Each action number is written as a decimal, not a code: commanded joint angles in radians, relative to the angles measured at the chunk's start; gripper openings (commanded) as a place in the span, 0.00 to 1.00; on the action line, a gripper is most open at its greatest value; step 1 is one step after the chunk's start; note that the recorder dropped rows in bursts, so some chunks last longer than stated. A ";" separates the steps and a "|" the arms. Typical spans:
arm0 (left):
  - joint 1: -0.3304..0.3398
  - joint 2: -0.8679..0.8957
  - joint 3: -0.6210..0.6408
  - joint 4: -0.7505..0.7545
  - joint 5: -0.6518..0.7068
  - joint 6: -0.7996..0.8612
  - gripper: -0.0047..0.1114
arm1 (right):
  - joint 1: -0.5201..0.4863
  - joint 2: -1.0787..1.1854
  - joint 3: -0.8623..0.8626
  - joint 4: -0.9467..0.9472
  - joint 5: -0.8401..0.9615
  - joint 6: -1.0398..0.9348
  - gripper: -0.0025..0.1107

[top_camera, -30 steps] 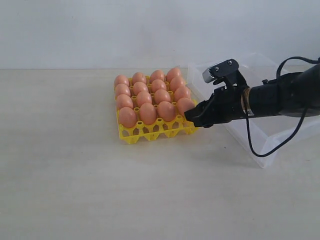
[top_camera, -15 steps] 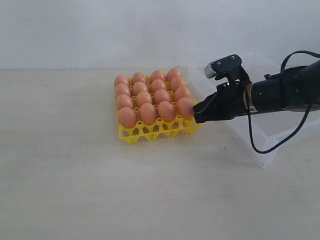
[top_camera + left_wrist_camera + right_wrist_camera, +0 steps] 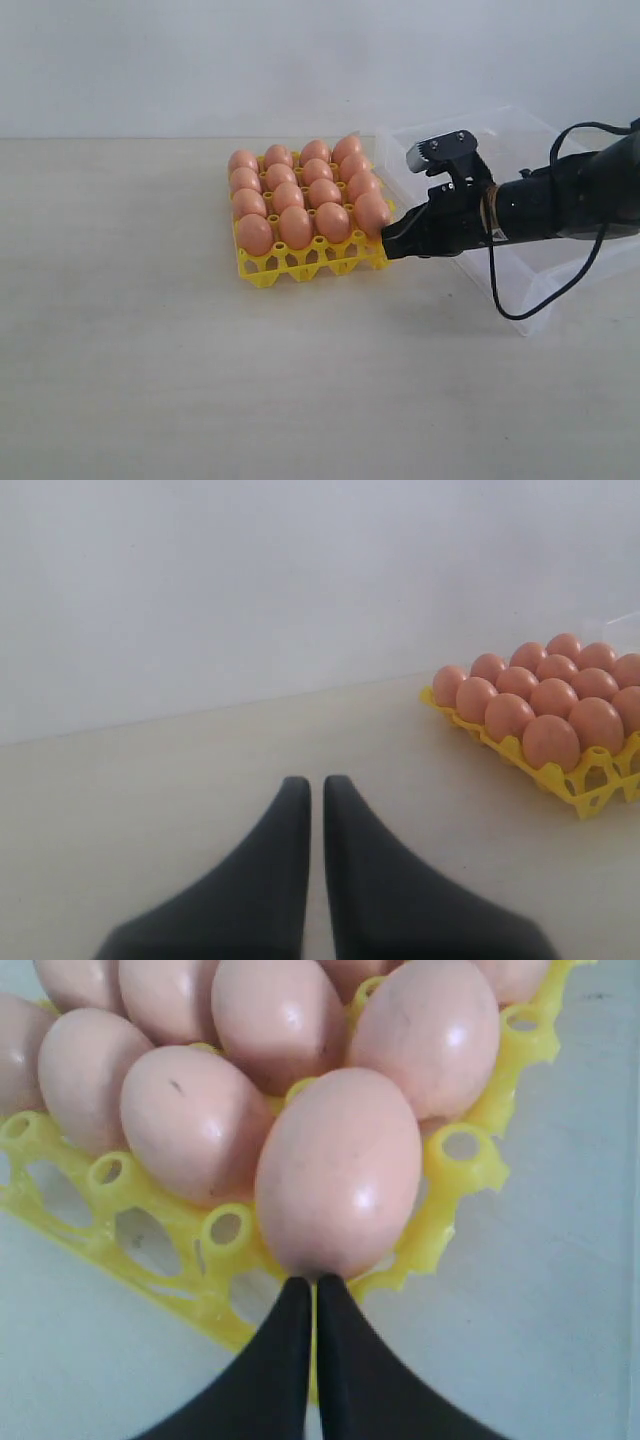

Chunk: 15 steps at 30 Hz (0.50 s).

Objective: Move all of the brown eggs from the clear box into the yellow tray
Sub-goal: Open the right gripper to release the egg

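Observation:
The yellow tray (image 3: 262, 272) sits mid-table, every cup that shows holding one of several brown eggs (image 3: 297, 226). My right gripper (image 3: 389, 240) is shut and empty, its tips against the near-right corner egg (image 3: 340, 1170) of the tray (image 3: 465, 1150). The clear box (image 3: 530, 295) lies behind and under the right arm; no egg shows in it. My left gripper (image 3: 315, 785) is shut with nothing in it, hovering over bare table well away from the tray (image 3: 590, 780) and its eggs (image 3: 550, 740). It is outside the exterior view.
A pale wall runs behind the table. A black cable (image 3: 520, 300) loops down from the right arm over the box's front corner. Bare tabletop (image 3: 150, 350) spreads to the left of the tray and in front of it.
My right gripper has closed from open. It first drew back and rose a little, then came down and forward until its tips met the corner egg.

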 commanded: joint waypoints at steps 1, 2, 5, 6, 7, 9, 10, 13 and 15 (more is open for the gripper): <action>-0.006 -0.001 0.004 -0.002 -0.003 -0.005 0.07 | 0.002 0.006 0.005 -0.013 -0.013 0.014 0.02; -0.006 -0.001 0.004 -0.002 -0.003 -0.005 0.07 | 0.002 0.006 0.005 -0.017 -0.015 0.017 0.02; -0.006 -0.001 0.004 -0.002 -0.003 -0.005 0.07 | 0.002 -0.003 0.005 -0.071 -0.015 0.052 0.02; -0.006 -0.001 0.004 -0.002 -0.003 -0.005 0.07 | 0.002 -0.016 0.005 -0.098 -0.013 0.066 0.02; -0.006 -0.001 0.004 -0.002 -0.003 -0.005 0.07 | 0.002 -0.029 0.005 -0.108 -0.011 0.075 0.02; -0.006 -0.001 0.004 -0.002 -0.003 -0.005 0.07 | 0.002 -0.064 0.005 -0.087 -0.009 0.059 0.02; -0.006 -0.001 0.004 -0.002 -0.003 -0.005 0.07 | 0.002 -0.078 0.005 -0.062 -0.009 0.038 0.02; -0.006 -0.001 0.004 -0.002 -0.003 -0.005 0.07 | 0.002 -0.095 0.005 0.033 -0.009 -0.009 0.02; -0.006 -0.001 0.004 -0.002 -0.003 -0.005 0.07 | 0.002 -0.095 0.005 0.045 -0.016 -0.018 0.02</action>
